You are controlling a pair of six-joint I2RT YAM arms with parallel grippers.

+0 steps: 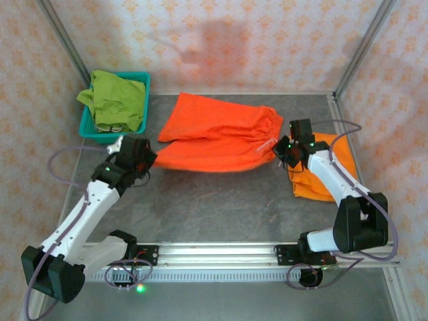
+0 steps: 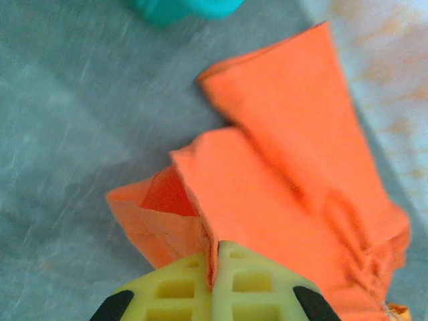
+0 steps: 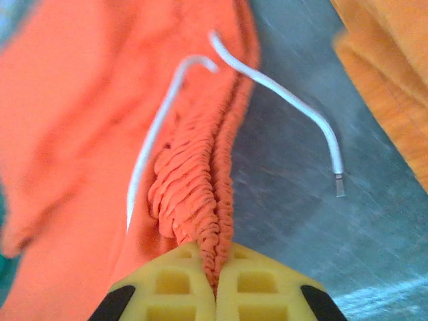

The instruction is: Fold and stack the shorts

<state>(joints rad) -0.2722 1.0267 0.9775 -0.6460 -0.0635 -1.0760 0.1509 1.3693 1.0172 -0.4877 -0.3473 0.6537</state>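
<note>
The orange shorts [image 1: 217, 134] lie spread in the middle of the table [image 1: 200, 207]. The left pincer [image 2: 215, 257] is clamped on a leg hem, and the right pincer [image 3: 215, 261] on the gathered waistband beside the white drawstring [image 3: 281, 93]. Folded shorts [image 1: 307, 186] lie at the right edge, and green shorts [image 1: 120, 97] fill the basket [image 1: 90, 132] at back left.

White arms [image 1: 73, 224], black joints, small green lights — grey cables [image 1: 51, 162] looping; yellow gridded fingers [image 2: 180, 294].
</note>
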